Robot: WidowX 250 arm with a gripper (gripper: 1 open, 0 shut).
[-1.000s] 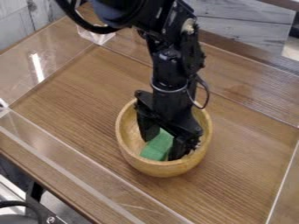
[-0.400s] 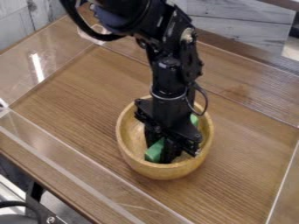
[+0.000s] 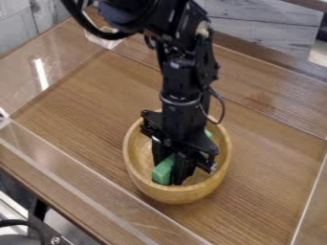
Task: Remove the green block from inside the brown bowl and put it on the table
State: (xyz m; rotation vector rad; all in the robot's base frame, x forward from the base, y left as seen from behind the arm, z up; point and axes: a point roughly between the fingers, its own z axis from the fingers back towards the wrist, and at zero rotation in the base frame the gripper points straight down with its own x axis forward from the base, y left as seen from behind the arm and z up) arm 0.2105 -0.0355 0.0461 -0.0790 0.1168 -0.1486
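At the near side of the table (image 3: 76, 115), just behind the clear acrylic wall (image 3: 76, 177) that runs along its front edge, the brown bowl (image 3: 143, 179) sits with its thick rim toward the viewer. Inside it, low against the near-left part of the hollow, the green block (image 3: 166, 171) shows as a bright patch between the dark fingers of the gripper (image 3: 177, 168). The jaws have closed in tight around the block, one finger on each side of it, so it reads as gripped rather than merely touched, though the fingers hide most of its faces. Its long axis seems to run across the bowl between the fingers, from near-left to far-right, but with so little of it exposed I cannot be sure. The block lies directly between and just below the fingertips, still within the rim and not yet clear of the bowl. Behind and above, the black arm (image 3: 185, 57) rises almost straight up from the bowl, the gripper pointing down into it. My judgement is that the coming move is a straight lift, high enough to carry the block over the rim before any sideways travel toward the bare wood beyond and beside the bowl.
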